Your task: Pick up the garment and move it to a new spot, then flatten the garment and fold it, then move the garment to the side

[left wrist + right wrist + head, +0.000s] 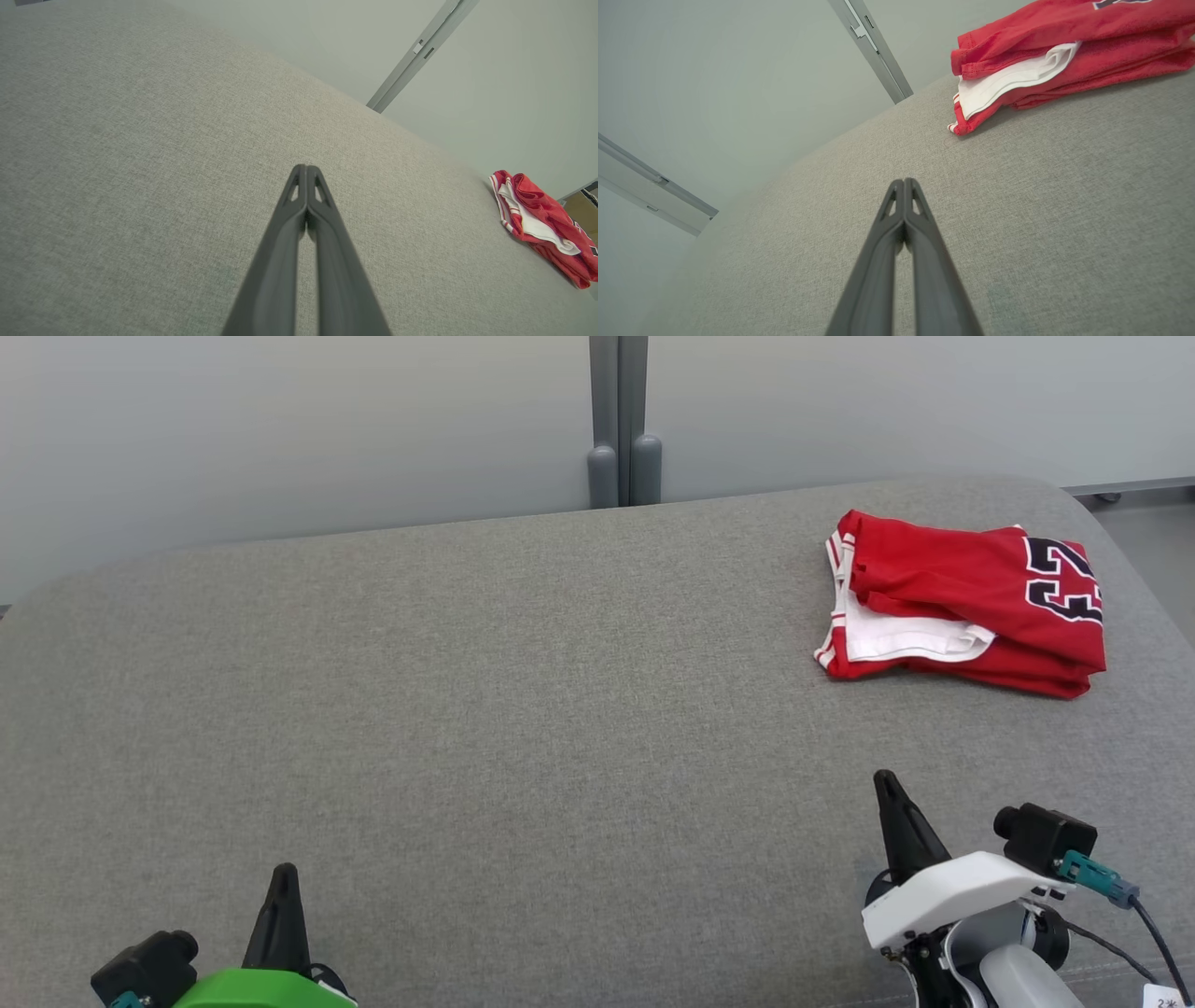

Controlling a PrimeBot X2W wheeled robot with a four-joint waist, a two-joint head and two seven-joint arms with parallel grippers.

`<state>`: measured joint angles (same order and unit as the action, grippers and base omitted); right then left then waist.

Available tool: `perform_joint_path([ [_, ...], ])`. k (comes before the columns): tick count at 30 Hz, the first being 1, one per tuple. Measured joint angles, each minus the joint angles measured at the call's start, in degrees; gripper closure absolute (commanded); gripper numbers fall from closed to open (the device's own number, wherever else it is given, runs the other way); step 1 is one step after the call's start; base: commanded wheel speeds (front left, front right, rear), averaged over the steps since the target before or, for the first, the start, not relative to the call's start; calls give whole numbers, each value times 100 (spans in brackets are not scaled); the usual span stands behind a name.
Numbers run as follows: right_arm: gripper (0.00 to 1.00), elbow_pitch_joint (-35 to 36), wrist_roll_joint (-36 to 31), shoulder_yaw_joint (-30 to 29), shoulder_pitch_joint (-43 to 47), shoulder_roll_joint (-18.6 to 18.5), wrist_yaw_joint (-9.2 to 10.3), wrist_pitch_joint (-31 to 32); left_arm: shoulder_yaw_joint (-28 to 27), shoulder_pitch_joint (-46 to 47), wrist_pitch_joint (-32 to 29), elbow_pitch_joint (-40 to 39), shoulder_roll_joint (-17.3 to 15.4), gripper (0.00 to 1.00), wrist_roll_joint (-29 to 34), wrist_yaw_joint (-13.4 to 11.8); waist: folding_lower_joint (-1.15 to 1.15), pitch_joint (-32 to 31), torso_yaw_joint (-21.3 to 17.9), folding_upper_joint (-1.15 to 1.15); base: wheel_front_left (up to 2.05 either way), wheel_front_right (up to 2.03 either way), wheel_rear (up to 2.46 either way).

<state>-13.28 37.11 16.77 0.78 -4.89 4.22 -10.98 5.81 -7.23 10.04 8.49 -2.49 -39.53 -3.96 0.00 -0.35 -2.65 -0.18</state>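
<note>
Head view: red garment folded, white trim, dark numerals.

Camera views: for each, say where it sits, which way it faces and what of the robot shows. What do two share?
Head view: on the head, facing forward and down over the grey surface; left end effector low left, right end effector low right, both shut.
Left wrist view: on the left wrist, facing along its shut fingers across the surface to the wall.
Right wrist view: on the right wrist, facing along its shut fingers towards the jersey.
Shared: all three show the folded red jersey.
</note>
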Motion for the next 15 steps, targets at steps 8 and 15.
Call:
perform_joint_path([
  [8,100,4,598,-192,-4,-9,-80,153,-53,23,-170,33,-4,100,-567,136,0,6,27,0,0,0,0],
  [15,100,3,1116,-368,-13,-16,-180,261,-146,156,-298,70,-11,100,-1024,202,0,12,51,0,0,0,0],
])
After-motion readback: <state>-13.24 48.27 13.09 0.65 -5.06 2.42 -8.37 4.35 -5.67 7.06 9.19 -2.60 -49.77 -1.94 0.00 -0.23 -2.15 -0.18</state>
